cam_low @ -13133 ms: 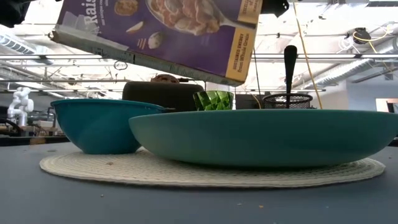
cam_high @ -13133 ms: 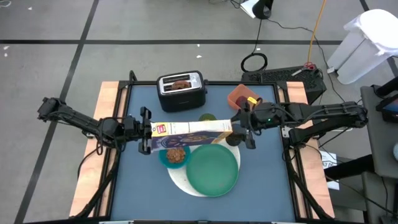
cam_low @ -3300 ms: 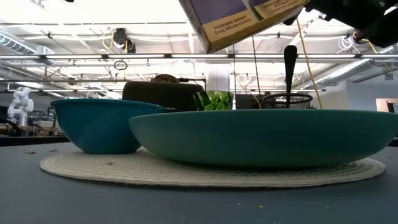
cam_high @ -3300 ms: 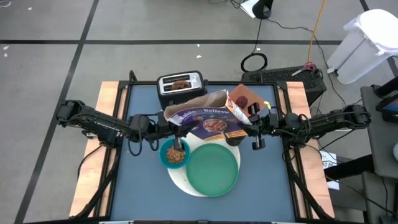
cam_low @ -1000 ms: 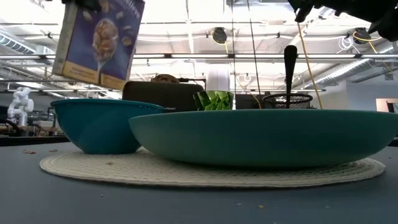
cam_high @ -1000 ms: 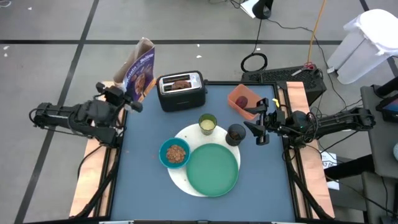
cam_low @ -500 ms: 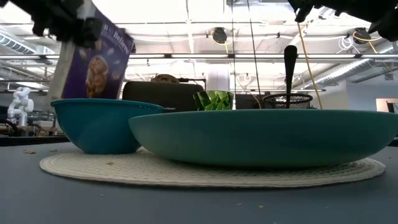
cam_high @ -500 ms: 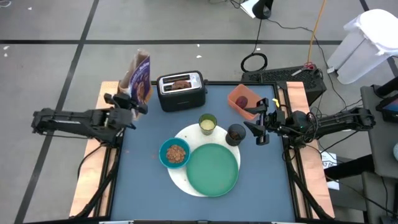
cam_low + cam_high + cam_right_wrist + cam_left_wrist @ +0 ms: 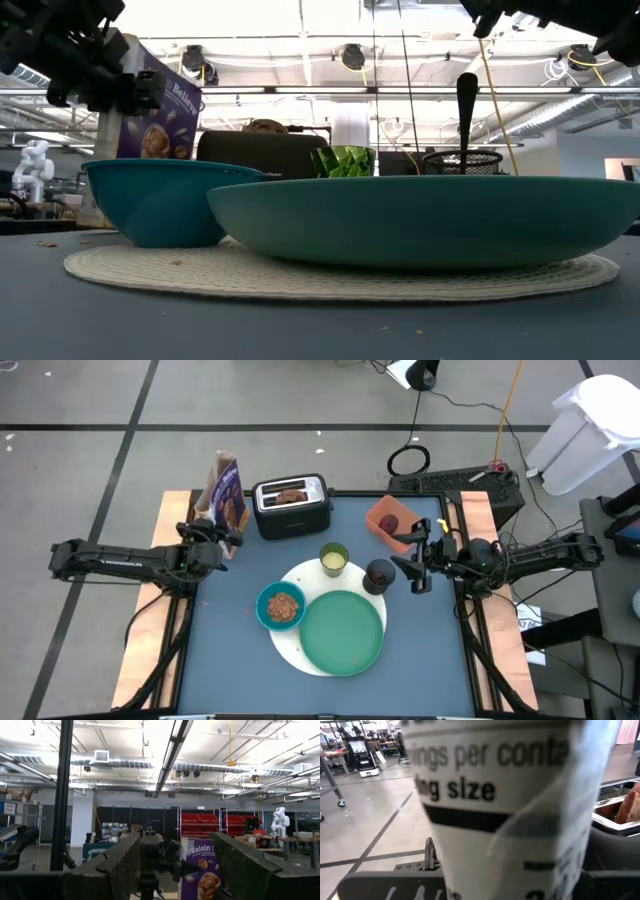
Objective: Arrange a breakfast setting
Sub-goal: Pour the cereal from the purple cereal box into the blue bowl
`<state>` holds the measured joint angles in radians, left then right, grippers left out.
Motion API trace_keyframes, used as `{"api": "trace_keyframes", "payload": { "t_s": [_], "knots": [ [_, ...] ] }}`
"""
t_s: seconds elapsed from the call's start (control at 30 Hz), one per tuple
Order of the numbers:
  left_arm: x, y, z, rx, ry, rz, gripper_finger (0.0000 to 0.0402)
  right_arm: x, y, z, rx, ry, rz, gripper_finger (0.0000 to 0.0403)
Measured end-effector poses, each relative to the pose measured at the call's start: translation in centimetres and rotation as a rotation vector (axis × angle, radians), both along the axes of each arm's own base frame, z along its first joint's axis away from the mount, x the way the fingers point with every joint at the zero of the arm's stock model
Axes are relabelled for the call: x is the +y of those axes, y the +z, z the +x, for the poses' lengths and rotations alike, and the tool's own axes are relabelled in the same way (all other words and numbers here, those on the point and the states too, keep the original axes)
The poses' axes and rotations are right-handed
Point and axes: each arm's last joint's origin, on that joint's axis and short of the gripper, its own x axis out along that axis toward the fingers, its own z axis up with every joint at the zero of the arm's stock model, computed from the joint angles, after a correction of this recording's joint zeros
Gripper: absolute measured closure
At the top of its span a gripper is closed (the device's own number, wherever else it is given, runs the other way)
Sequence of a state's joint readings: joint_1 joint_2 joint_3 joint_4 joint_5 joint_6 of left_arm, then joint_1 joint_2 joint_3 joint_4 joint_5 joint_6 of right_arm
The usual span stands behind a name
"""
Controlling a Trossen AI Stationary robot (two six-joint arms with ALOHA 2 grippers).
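High view shows my left gripper [image 9: 215, 536] clamped on the cereal box [image 9: 226, 488] beside the toaster [image 9: 291, 505]; right gripper [image 9: 414, 557] hangs apart near the black cup [image 9: 379, 574].

The cereal box [image 9: 510, 810] fills the left wrist view, blurred, its print cut off; the toaster [image 9: 615, 820] barely shows.

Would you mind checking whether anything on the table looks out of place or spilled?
Only small things stand out. A few crumbs lie on the table left of the bowl in the low view. The cereal box, held by the left gripper, stands at the far left corner, away from the setting.
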<state>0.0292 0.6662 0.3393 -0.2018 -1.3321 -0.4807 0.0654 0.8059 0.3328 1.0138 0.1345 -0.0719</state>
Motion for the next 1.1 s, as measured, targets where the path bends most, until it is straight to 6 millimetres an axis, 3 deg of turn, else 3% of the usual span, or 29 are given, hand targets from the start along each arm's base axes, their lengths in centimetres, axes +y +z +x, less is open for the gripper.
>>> {"api": "trace_keyframes", "payload": {
  "t_s": [0.73,1.1],
  "knots": [
    [-0.01,-0.08,0.02,-0.017,-0.007,-0.010,0.0321,0.01,-0.16,0.08,0.018,0.000,-0.001,0.0156],
    [-0.03,-0.13,0.05,-0.045,-0.014,-0.022,0.0191,0.01,-0.16,0.08,0.018,0.000,-0.001,0.0156]
  ]
}}
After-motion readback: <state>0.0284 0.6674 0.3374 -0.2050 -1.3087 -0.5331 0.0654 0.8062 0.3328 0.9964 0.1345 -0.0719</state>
